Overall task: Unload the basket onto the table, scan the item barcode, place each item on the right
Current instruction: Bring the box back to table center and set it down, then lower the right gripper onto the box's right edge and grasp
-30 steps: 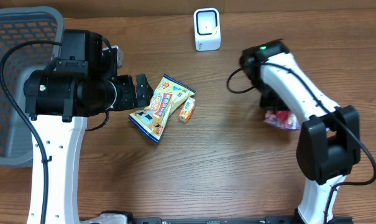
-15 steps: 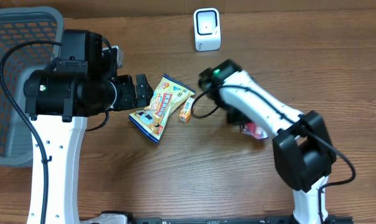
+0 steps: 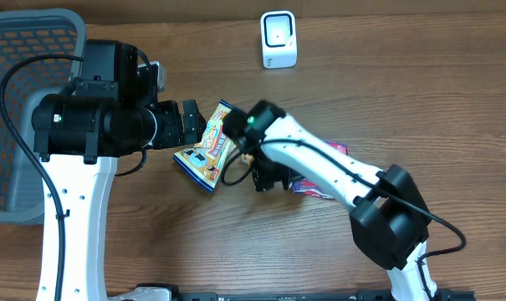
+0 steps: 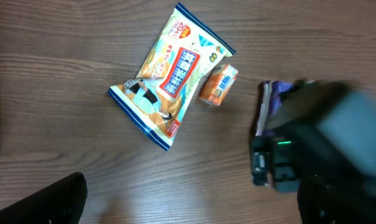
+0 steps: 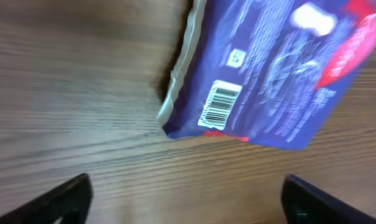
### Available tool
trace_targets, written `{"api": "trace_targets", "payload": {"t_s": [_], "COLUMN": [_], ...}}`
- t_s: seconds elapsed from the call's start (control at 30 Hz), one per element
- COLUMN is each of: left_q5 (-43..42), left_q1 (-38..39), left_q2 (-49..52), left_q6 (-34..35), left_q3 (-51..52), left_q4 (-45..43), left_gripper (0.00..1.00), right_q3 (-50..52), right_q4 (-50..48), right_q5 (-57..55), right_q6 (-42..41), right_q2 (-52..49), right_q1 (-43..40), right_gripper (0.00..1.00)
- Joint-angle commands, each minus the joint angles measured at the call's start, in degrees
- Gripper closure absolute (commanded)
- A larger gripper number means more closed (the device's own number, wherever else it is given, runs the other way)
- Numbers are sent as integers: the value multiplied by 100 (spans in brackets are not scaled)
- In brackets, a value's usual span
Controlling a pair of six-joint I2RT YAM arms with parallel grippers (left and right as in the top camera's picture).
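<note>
1. Two grippers to log: mark right gripper (image 5: 188,205) as spread wide, empty, low over centre of table (image 3: 420,75).
2. Mark left gripper (image 4: 188,208) likewise spread wide, empty, hanging just left of yellow snack bag (image 3: 211,144).
3. Find purple packet (image 5: 268,74) flat on table centre, just right of right gripper, barcode (image 5: 220,104) face up, touching neither finger.
4. Judged step: regrasp packet for scanning.
5. Pinch at foil edge, well clear of barcode; avoid creasing the printed panel.
6. Steer clear of small orange box (image 4: 218,84) lying just left of packet.
7. Lift, carry to white scanner (image 3: 278,39) at far side, turn barcode toward its lit face, hold flat and steady.
</note>
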State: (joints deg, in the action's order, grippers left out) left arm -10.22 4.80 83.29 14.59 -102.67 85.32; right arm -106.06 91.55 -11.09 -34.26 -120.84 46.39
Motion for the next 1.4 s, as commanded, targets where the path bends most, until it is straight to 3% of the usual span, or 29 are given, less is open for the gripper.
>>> {"api": "trace_targets", "payload": {"t_s": [0.0, 0.17, 0.37, 0.6, 0.73, 0.93, 1.07, 1.3, 1.37], "left_q5": [59, 59, 59, 59, 59, 59, 59, 59, 59], "left_q1": [11, 11, 11, 11, 11, 11, 11, 11, 11], "left_q2": [0, 0, 0, 0, 0, 0, 0, 0, 0], "left_q6": [-44, -44, -44, -44, -44, -44, -44, -44, -44], "left_q3": [-11, -11, -11, -11, -11, -11, -11, -11, -11], "left_q4": [-13, -11, -11, -11, -11, -11, -13, -11, -11], "left_gripper": [0, 0, 0, 0, 0, 0, 0, 0, 0], "right_q3": [-1019, -1665, -1445, -466, 240, 1165, 1576, 2267, 2391], "right_q4": [245, 396, 72, -50, -686, -1497, -1827, -2533, -2699], "right_q5": [96, 472, 1425, 3685, 3783, 4907, 4979, 4972, 4957], "right_q6": [501, 1412, 1904, 4439, 4507, 5062, 5058, 5016, 4865], "right_q2": [61, 70, 68, 68, 68, 61, 57, 52, 52], "right_q1": [-415, -1270, -2673, -4002, -4273, -4293, -4286, -4277, -4277], "right_gripper": [0, 0, 0, 0, 1, 5, 18, 19, 28]}}
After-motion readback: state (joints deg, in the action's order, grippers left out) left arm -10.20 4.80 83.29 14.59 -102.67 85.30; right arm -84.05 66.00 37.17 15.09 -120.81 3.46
